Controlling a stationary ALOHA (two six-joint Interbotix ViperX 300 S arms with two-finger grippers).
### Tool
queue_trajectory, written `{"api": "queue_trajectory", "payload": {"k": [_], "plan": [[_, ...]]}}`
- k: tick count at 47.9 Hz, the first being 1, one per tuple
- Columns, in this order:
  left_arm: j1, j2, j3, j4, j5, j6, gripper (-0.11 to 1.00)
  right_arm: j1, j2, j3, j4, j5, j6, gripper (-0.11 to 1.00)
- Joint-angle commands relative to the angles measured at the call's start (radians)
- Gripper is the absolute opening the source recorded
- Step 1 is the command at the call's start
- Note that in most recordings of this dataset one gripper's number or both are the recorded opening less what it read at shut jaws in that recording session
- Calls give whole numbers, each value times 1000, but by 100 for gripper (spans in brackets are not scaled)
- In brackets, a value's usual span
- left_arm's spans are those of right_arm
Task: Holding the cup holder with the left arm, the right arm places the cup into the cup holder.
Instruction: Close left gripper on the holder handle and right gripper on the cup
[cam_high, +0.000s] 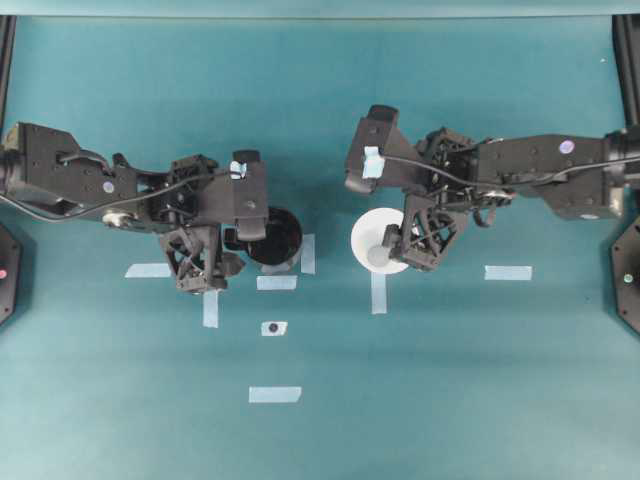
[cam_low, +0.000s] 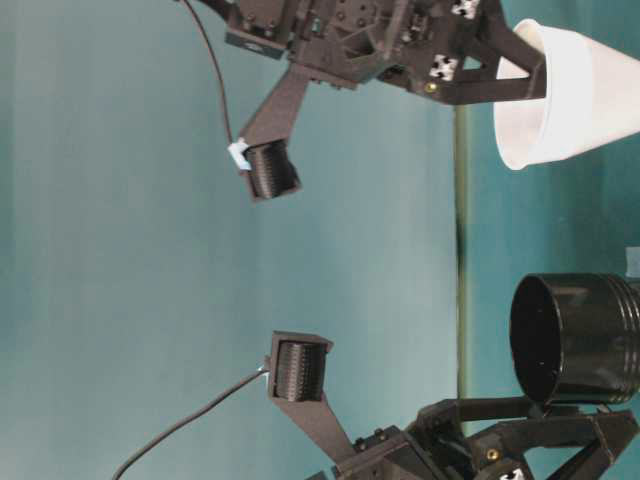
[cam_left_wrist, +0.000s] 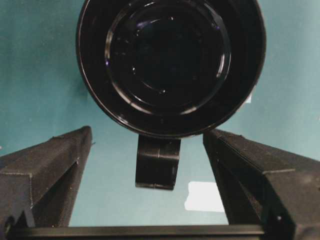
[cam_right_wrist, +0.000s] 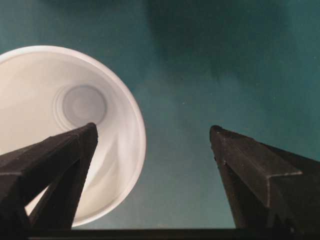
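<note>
- Overhead exterior view: the cup holder (cam_high: 277, 236) stands upright on the teal worktop (cam_high: 450, 380), mouth up, its side tab towards the left end effector (cam_high: 238, 240), which is spread and empty.
- The cup (cam_high: 381, 238) stands upright nearby, rim up; the right end effector (cam_high: 400, 240) is spread over it, gripping nothing.

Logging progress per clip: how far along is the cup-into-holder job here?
Done: nothing yet. The white cup and the black cup holder stand apart on the table, neither gripped. In hand: the left gripper is open in front of the holder, its side tab between the fingers; the right gripper is open, one finger over the cup's rim. Left: gripping both, then placing the cup in the holder.
</note>
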Motion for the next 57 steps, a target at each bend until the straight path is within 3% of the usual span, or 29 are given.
{"api": "queue_trajectory", "payload": {"k": [1, 28, 37, 44, 49, 54, 57], "plan": [[2, -12, -18, 2, -6, 2, 94, -3, -17, -21, -2, -8, 3, 96], [2, -5, -20, 2, -2, 2, 93, -3, -17, -28, -2, -9, 5, 96], [3, 3, -18, 2, -2, 3, 89, -3, -15, -26, -2, -8, 3, 96], [2, 6, -23, 3, -2, 2, 74, -5, -12, -28, 0, -5, 3, 94], [2, 5, -23, 3, -2, 2, 53, -3, -12, -34, 2, -2, 3, 86], [2, 2, -25, 2, 0, -3, 30, -3, -12, -41, 3, 6, 3, 69], [2, 0, -26, 2, -2, -2, 26, -3, -12, -48, 3, 9, 2, 54]]}}
